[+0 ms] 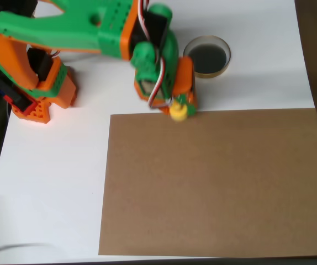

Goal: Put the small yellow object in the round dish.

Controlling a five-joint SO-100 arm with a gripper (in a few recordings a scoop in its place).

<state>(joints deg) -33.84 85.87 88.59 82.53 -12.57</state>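
In the overhead view, the small yellow object point(178, 111) sits at the tip of the gripper point(181, 106), directly over the upper edge of the brown cardboard sheet point(214, 182). The object is blurred; its knob and base cannot be told apart, so neither its long axis nor the way it points can be read. Whether it rests on the sheet or hangs above it cannot be told. The green and orange fingers close in on the object from above it in the picture, and the tool appears clamped on it, though the arm's own body hides most of the jaws. The round dish point(207, 56) stands on the white table point(53, 182) above the middle of the sheet's upper edge, near the gripper but apart from it. The arm's base point(34, 94) lies to the left of the sheet's top left corner.
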